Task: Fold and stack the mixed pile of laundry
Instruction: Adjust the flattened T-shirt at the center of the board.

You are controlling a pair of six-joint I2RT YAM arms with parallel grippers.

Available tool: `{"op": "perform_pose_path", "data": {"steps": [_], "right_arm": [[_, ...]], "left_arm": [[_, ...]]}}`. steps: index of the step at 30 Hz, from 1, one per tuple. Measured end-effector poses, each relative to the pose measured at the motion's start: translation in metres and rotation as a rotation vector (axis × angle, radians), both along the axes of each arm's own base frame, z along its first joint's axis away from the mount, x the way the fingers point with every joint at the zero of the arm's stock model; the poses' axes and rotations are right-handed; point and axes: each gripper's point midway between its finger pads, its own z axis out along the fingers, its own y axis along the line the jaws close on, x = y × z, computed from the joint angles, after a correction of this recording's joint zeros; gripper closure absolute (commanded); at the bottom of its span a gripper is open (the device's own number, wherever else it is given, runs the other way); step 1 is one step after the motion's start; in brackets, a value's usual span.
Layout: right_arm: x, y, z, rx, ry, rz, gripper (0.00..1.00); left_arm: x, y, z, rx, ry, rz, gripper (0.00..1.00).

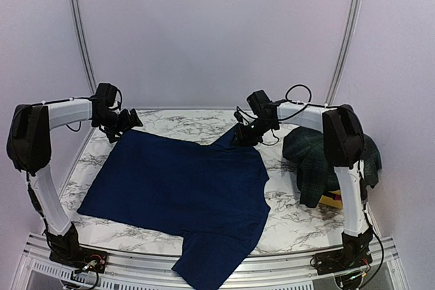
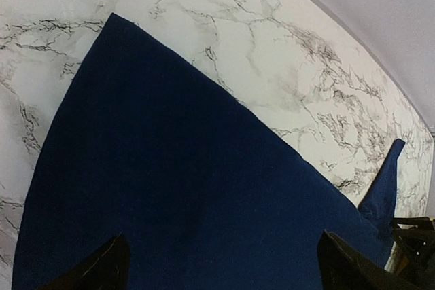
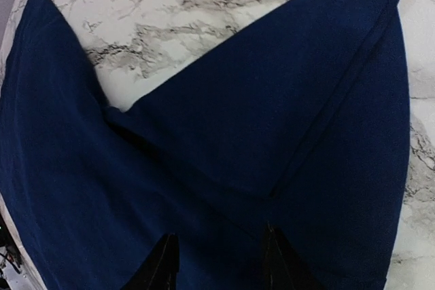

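Marble table point(image 1: 299, 219) carried the navy cloth point(image 1: 183, 188) spread across its middle, with the plaid garment point(image 1: 312, 157) heaped at the right edge. Your left gripper point(image 2: 223, 238) stood wide open above the cloth. Your right gripper point(image 3: 219, 234) stood half closed over a fold, and I cannot tell if it gripped.
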Motion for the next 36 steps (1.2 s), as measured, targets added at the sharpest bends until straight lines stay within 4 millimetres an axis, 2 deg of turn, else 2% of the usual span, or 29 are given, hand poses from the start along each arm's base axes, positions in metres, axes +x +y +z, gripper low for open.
{"op": "perform_pose_path", "data": {"steps": [5, 10, 13, 16, 19, 22, 23, 25, 27, 29, 31, 33, 34, 36], "right_arm": [[0.01, -0.011, -0.038, -0.076, 0.041, -0.039, 0.66], [0.051, -0.028, -0.038, -0.094, -0.006, -0.098, 0.68], [0.098, -0.041, -0.036, -0.092, -0.065, -0.154, 0.65], [0.142, -0.061, -0.034, -0.063, -0.141, -0.219, 0.53], [0.16, -0.083, -0.028, -0.015, -0.161, -0.273, 0.41], [0.169, -0.101, -0.009, 0.017, -0.188, -0.297, 0.38], [0.169, -0.101, -0.001, 0.024, -0.198, -0.295, 0.37], [0.16, -0.095, 0.025, 0.042, -0.216, -0.267, 0.37], [0.14, -0.079, 0.057, 0.062, -0.236, -0.218, 0.37], [0.113, -0.057, 0.091, 0.078, -0.265, -0.154, 0.37], [0.083, -0.032, 0.115, 0.087, -0.286, -0.086, 0.37], [0.046, -0.009, 0.124, 0.088, -0.281, -0.016, 0.37], [0.027, 0.0, 0.122, 0.082, -0.264, 0.015, 0.37], [-0.007, 0.012, 0.104, 0.061, -0.207, 0.067, 0.37]], "left_arm": [[-0.001, -0.002, -0.007, -0.001, 0.016, -0.006, 0.01], [-0.001, -0.002, -0.007, 0.0, 0.014, -0.008, 0.01], [-0.001, -0.002, -0.007, 0.002, 0.015, -0.011, 0.01], [-0.002, -0.001, -0.009, 0.007, 0.018, -0.012, 0.01], [-0.007, 0.001, -0.015, 0.018, 0.031, -0.013, 0.01], [-0.016, 0.002, -0.019, 0.025, 0.045, -0.021, 0.01], [-0.018, 0.002, -0.019, 0.026, 0.046, -0.023, 0.01], [-0.025, 0.003, -0.02, 0.029, 0.049, -0.027, 0.01], [-0.034, 0.004, -0.02, 0.031, 0.053, -0.032, 0.01], [-0.041, 0.005, -0.02, 0.036, 0.055, -0.037, 0.01], [-0.049, 0.006, -0.023, 0.039, 0.062, -0.042, 0.01], [-0.055, 0.006, -0.026, 0.042, 0.072, -0.045, 0.01], [-0.058, 0.006, -0.028, 0.043, 0.077, -0.046, 0.01], [-0.062, 0.005, -0.03, 0.044, 0.085, -0.05, 0.01]]}}
